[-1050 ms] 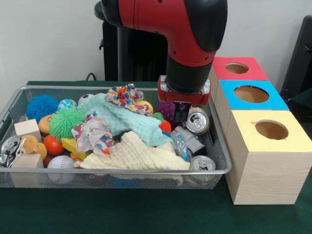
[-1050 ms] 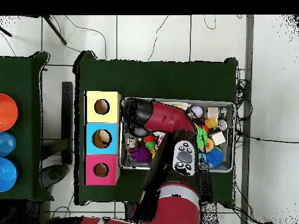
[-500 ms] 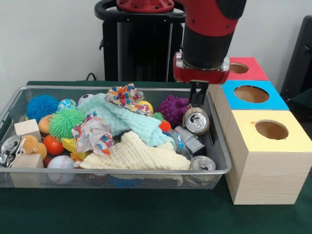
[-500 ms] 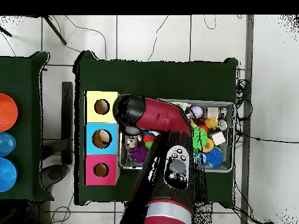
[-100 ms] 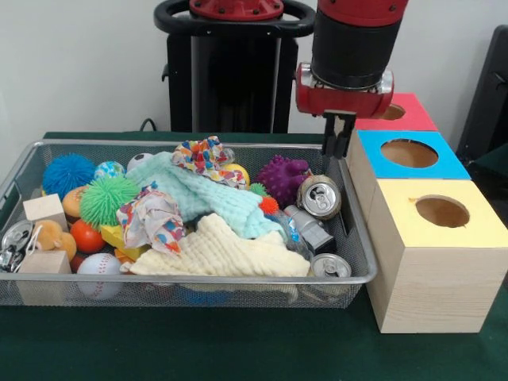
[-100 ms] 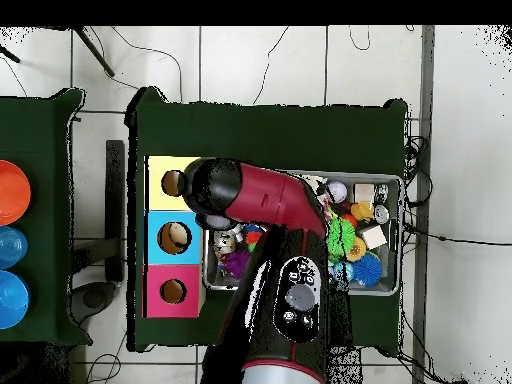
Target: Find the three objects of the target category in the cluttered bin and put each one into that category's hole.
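Gripper [image 5: 339,145] at upper right of frame, fingers close together, apparently clenched on nothing. Silver aluminium cans [image 5: 320,196] lie in the wire mesh bin's [image 5: 361,238] right end, beside the blue-topped wooden box [image 5: 409,153]. No deposit evident; all three seemingly left.

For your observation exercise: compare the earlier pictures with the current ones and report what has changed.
The gripper rose out of the bin and shifted toward the blue box, apparently carrying nothing. This uncovered the purple spiky ball. Cans, cloths and balls stayed put.
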Controlling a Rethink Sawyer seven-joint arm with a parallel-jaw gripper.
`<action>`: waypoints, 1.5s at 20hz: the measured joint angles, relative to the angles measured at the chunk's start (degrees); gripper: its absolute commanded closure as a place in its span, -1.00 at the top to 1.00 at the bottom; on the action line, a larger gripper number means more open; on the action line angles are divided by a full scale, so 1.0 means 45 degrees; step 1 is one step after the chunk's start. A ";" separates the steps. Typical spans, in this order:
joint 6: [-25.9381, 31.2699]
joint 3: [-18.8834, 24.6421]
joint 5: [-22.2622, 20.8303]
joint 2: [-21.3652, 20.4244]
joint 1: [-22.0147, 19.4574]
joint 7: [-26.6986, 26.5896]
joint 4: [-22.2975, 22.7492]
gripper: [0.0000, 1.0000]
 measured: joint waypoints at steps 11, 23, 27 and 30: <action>-0.1415 0.0018 -0.0003 0.0099 -0.0867 0.0001 0.0661 -1.00; -0.1897 0.0020 -0.0008 0.0169 -0.0901 0.0001 0.0897 -1.00; -0.1897 0.0020 -0.0008 0.0184 -0.0901 0.0001 0.0897 -1.00; -0.1897 0.0022 -0.0008 0.0192 -0.0901 0.0001 0.0897 -1.00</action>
